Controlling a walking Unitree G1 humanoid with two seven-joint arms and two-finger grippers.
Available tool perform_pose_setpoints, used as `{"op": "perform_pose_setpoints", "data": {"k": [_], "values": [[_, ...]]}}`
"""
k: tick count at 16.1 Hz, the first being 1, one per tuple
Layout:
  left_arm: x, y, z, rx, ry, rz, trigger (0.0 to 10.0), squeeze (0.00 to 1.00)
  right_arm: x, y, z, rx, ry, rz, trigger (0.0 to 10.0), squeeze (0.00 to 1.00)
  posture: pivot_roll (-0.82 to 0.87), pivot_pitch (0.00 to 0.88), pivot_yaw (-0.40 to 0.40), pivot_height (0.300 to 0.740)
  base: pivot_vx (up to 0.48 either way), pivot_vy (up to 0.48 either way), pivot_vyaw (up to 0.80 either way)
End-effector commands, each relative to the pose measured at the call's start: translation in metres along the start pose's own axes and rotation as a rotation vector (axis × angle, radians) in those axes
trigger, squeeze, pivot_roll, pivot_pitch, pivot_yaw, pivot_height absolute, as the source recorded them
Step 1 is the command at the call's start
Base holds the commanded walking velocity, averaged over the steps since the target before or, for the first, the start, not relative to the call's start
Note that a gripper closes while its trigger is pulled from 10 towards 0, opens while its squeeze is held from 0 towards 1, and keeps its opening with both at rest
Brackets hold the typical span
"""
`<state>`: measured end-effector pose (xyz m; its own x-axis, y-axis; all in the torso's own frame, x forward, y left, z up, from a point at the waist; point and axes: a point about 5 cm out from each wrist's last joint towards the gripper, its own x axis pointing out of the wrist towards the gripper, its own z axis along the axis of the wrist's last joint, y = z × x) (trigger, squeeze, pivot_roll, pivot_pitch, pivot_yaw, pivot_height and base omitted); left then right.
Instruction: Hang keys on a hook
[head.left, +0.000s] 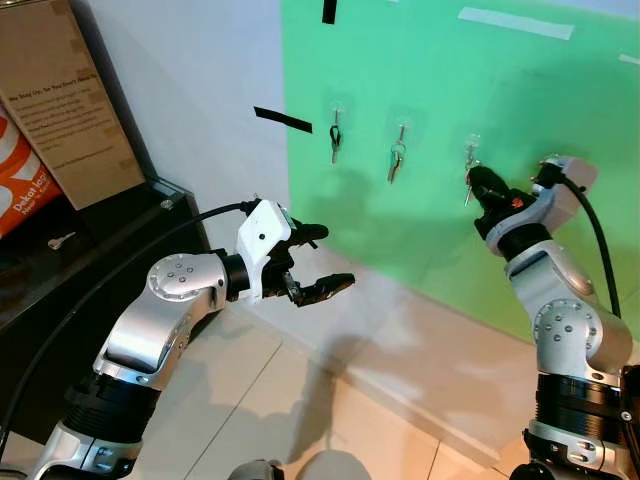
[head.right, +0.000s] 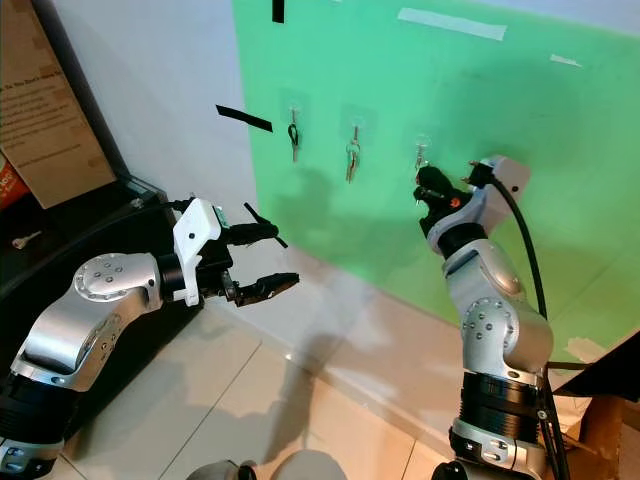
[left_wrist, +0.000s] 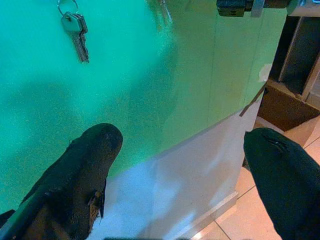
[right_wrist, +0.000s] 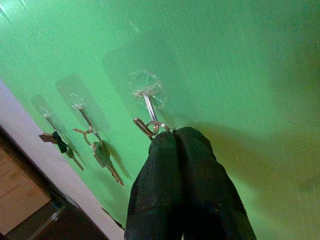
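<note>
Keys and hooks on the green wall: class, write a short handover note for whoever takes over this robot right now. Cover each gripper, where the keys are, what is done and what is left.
Right gripper: jaws shut on the ring of a key set, held up at the right-hand hook. The ring is around the hook's tip.
Left gripper: jaws open, holding nothing, raised in front of the wall below the hooks.
Done: the left hook's keys and the middle hook's keys hang freely.
Left: confirm the ring is seated on the right-hand hook, open the jaws, withdraw.
Note: a loose key lies on the black cabinet to the left.
</note>
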<state>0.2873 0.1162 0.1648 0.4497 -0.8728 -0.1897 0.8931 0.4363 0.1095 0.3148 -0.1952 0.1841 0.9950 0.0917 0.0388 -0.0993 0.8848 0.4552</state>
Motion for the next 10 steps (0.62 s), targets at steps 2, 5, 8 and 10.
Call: {"op": "perform_pose_setpoints", "data": {"k": [2, 5, 8, 10], "values": [[0.0, 0.002, 0.006, 0.021, 0.0, -0.019, 10.0, 0.0, -0.005, -0.009, 0.002, 0.044, -0.019, -0.046, 10.0, 0.0, -0.04, 0.0, 0.055, 0.74, 0.0, 0.0, 0.0], [0.001, 0.002, 0.007, 0.023, 0.003, -0.027, 10.0, 0.0, -0.007, -0.011, -0.007, 0.085, 0.017, -0.057, 10.0, 0.0, -0.05, 0.0, 0.063, 0.74, 0.0, 0.0, 0.0], [0.001, 0.002, 0.007, 0.023, 0.007, -0.034, 10.0, 0.0, -0.006, -0.014, -0.018, 0.108, 0.05, -0.09, 10.0, 0.0, -0.05, 0.0, 0.069, 0.74, 0.0, 0.0, 0.0], [0.001, 0.002, 0.007, 0.025, 0.007, -0.037, 10.0, 0.0, -0.001, -0.014, -0.022, 0.106, 0.066, -0.1, 10.0, 0.0, -0.04, 0.0, 0.068, 0.74, 0.0, 0.0, 0.0]]}}
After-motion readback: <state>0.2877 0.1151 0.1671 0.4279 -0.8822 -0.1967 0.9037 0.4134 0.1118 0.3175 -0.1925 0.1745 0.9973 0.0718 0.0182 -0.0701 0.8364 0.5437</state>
